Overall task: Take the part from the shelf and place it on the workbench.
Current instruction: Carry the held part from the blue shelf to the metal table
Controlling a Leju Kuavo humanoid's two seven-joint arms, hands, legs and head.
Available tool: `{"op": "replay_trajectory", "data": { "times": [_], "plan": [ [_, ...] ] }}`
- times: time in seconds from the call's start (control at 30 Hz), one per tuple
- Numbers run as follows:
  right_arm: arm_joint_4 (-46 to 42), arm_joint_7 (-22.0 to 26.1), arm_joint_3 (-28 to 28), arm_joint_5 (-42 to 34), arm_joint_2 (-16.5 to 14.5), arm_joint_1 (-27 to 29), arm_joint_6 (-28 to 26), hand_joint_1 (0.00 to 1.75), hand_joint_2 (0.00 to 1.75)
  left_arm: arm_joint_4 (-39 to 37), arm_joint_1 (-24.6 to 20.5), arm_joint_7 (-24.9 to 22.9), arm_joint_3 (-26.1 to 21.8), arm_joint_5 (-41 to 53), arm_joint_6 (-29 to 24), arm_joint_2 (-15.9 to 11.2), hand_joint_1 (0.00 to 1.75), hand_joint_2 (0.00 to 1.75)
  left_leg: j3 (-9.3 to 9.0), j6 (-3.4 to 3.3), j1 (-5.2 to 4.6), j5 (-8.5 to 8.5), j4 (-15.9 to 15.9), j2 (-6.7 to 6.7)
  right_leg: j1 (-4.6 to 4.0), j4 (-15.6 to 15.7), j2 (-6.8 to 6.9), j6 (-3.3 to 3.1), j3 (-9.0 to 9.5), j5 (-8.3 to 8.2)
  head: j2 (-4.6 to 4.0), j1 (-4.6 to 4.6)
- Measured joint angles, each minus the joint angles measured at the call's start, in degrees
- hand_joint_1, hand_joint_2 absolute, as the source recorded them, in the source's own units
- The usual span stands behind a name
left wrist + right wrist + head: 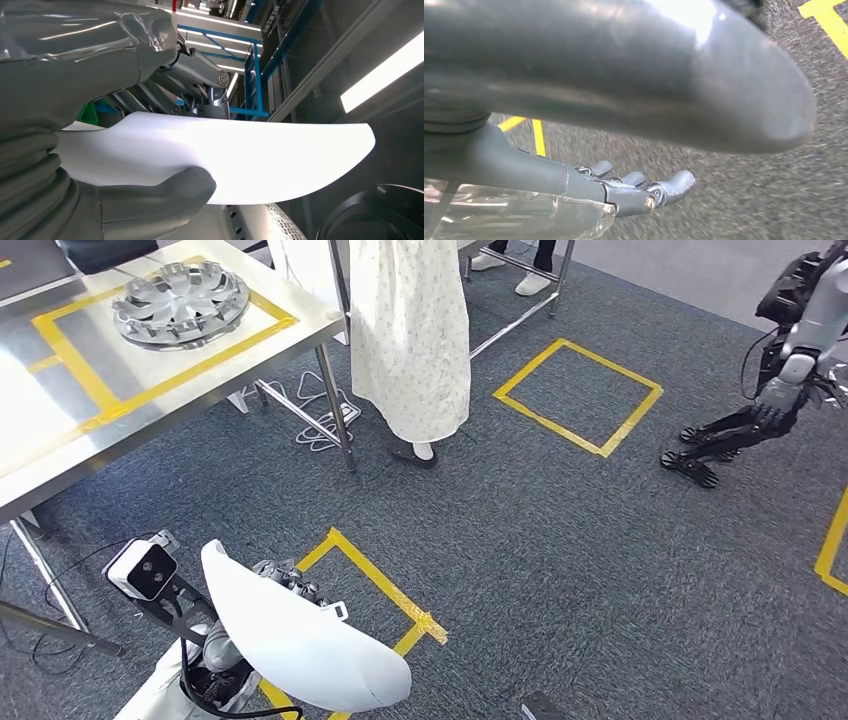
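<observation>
White curved part [300, 635] sits low at the near left of the head view, held in the left hand [150, 165]. In the left wrist view the thick grey thumb [170, 192] presses one face of the part and the darker fingers [195, 67] close over the other, so the panel is clamped between them. Wrist camera [143, 571] sits just left of the part.

Right hand [634, 192]: in the right wrist view, fingers lie straight and close together, thumb apart from them, nothing in the hand; it hangs over grey carpet [600, 570]. View is blurred, so exact spread is hard to judge.

Workbench [60, 455], steel, far left, w/ yellow tape outline [75, 365] on top; a silver wheel cover [180, 305] lies inside the outline. Person in a pale dotted skirt [410, 330] stands just right of the bench leg. Yellow tape squares on the floor: one far right of centre [578, 395], one near, next to the part [385, 590]. Another robot [790, 360] stands at far right edge.
</observation>
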State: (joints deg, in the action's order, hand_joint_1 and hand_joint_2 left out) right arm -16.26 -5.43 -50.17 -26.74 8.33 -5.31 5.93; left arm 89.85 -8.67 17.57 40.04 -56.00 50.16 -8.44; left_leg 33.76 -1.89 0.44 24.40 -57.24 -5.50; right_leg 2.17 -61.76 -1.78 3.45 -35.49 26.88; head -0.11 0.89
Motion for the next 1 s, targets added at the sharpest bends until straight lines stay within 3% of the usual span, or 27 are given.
{"op": "replay_trajectory", "data": {
  "times": [0.07,0.13,0.17,0.23,0.3,0.37,0.4,0.43,0.5,0.57,0.6,0.67,0.73,0.8,0.87,0.9,0.93,1.0],
  "plan": [
    [0.02,0.00,0.01,0.07,-0.07,-0.07,0.01,0.00,0.00,-0.02,0.02,0.03,-0.01,-0.07,0.04,0.00,1.75,1.75,0.57,0.79,-0.03,0.42,-0.70,-0.85,0.01,2.52,-0.79,-0.67,1.15,-0.86,0.00,-0.01],
    [0.03,0.01,0.02,0.13,-0.15,-0.16,0.00,0.00,0.00,-0.03,0.06,0.06,-0.02,-0.13,0.09,-0.06,1.75,1.75,0.87,1.16,0.12,0.51,-0.82,-1.35,-0.22,2.43,0.06,-1.82,1.14,-0.88,0.00,0.03],
    [0.04,0.02,0.03,0.14,-0.18,-0.20,0.01,0.00,0.00,-0.04,0.06,0.08,-0.03,-0.15,0.10,-0.11,1.75,1.75,1.02,1.32,0.17,0.79,-1.20,-0.75,-0.20,2.47,0.44,-2.18,1.21,-0.91,0.00,0.09],
    [0.04,0.05,0.06,0.14,-0.22,-0.24,0.00,0.00,0.00,-0.04,-0.06,0.12,-0.03,-0.21,0.11,-0.20,1.75,1.75,2.60,1.71,0.21,2.86,-4.71,1.98,-0.20,2.61,1.37,-2.91,1.40,-0.83,0.00,0.36],
    [0.06,0.07,0.06,0.18,-0.13,-0.10,-0.01,0.00,0.00,-0.07,-0.12,0.16,-0.02,-0.28,0.10,-0.23,1.75,1.75,6.40,2.03,0.24,6.43,-12.30,4.54,-0.66,2.60,2.48,-3.45,1.52,-0.58,0.00,0.56],
    [0.08,0.02,0.05,0.26,-0.09,0.03,-0.01,0.00,0.00,-0.13,-0.02,0.24,0.00,-0.36,0.09,-0.27,1.75,1.75,9.46,2.02,0.27,8.00,-17.93,5.12,-1.11,2.59,3.78,-3.74,1.60,-0.37,0.00,0.56],
    [0.08,-0.01,0.06,0.30,-0.08,0.02,0.00,0.00,0.00,-0.16,0.01,0.29,0.00,-0.38,0.09,-0.31,1.75,1.75,9.47,1.81,0.21,7.23,-17.72,5.21,-1.32,2.59,4.41,-3.87,1.70,-0.26,0.00,0.56],
    [0.08,-0.03,0.07,0.34,-0.10,-0.03,0.01,0.00,0.00,-0.17,0.00,0.36,-0.01,-0.42,0.09,-0.35,1.75,1.75,8.18,1.40,0.06,5.52,-15.09,5.45,-1.54,2.60,5.00,-3.99,1.88,-0.15,0.00,0.57],
    [0.08,-0.03,0.07,0.48,-0.32,-0.15,0.09,0.00,0.00,-0.16,-0.16,0.47,-0.03,-0.48,0.09,-0.42,1.75,1.75,3.93,-0.19,-0.83,2.02,-6.99,7.90,-1.93,2.62,6.09,-4.07,2.32,0.14,0.00,0.52],
    [0.09,-0.04,0.09,0.63,-0.55,-0.23,0.25,0.00,0.00,-0.14,-0.37,0.56,-0.03,-0.54,0.09,-0.41,1.75,1.75,1.56,-1.54,-1.79,0.84,-2.29,10.18,-2.08,2.70,7.15,-3.84,2.57,0.38,0.00,0.44],
    [0.09,-0.04,0.10,0.67,-0.64,-0.23,0.34,0.00,0.00,-0.13,-0.42,0.60,-0.04,-0.56,0.09,-0.43,1.75,1.75,1.46,-1.82,-2.03,0.99,-1.85,10.30,-2.10,2.79,7.77,-3.66,2.66,0.45,0.00,0.41],
    [0.08,-0.07,0.11,0.71,-0.69,-0.35,0.44,0.00,0.00,-0.09,-0.38,0.63,-0.04,-0.58,0.09,-0.41,1.75,1.75,0.99,-2.07,-1.94,0.45,-0.78,8.85,-2.15,3.04,8.55,-3.25,3.04,0.59,0.00,0.42],
    [0.07,-0.09,0.13,0.73,-0.70,-0.47,0.45,0.00,0.00,-0.07,-0.51,0.69,-0.01,-0.67,0.16,-0.31,1.75,1.75,-0.04,-2.26,-1.34,-0.44,0.85,7.30,-2.10,0.94,6.29,-3.07,2.35,1.79,0.00,0.28],
    [0.11,-0.14,0.14,0.74,-0.53,-0.39,0.45,0.00,0.00,-0.14,-0.66,0.74,0.05,-0.72,0.21,-0.15,1.75,1.75,-0.49,-2.31,-0.93,-0.94,1.53,5.66,-1.70,-5.50,3.09,-3.14,-0.76,4.33,0.00,0.08],
    [0.22,-0.20,0.13,0.75,-0.31,-0.17,0.45,0.00,0.00,-0.32,-0.53,0.73,0.14,-0.67,0.17,-0.07,1.75,1.75,-0.39,-2.19,-0.87,-0.94,1.42,3.86,-1.32,-11.17,2.13,-2.69,-3.93,5.86,0.00,0.00],
    [0.28,-0.23,0.13,0.76,-0.21,-0.09,0.46,0.00,0.00,-0.42,-0.44,0.73,0.19,-0.65,0.16,-0.07,1.75,1.75,-0.37,-2.06,-0.80,-0.87,1.28,2.97,-1.11,-11.23,2.06,-2.14,-4.28,5.38,0.00,0.01],
    [0.32,-0.23,0.13,0.79,-0.15,-0.11,0.48,0.00,0.00,-0.49,-0.41,0.73,0.21,-0.66,0.16,-0.05,1.75,1.75,-0.36,-1.83,-0.68,-0.74,1.04,2.14,-0.87,-9.02,1.93,-1.40,-3.51,4.02,0.00,0.00],
    [0.36,-0.24,0.13,0.86,-0.10,-0.22,0.54,0.00,0.00,-0.56,-0.41,0.73,0.22,-0.66,0.14,-0.04,1.75,1.75,-0.21,-1.03,-0.47,-0.23,0.24,0.71,-0.38,-1.55,0.57,-0.12,-0.29,0.67,0.00,-0.05]
  ]
}}
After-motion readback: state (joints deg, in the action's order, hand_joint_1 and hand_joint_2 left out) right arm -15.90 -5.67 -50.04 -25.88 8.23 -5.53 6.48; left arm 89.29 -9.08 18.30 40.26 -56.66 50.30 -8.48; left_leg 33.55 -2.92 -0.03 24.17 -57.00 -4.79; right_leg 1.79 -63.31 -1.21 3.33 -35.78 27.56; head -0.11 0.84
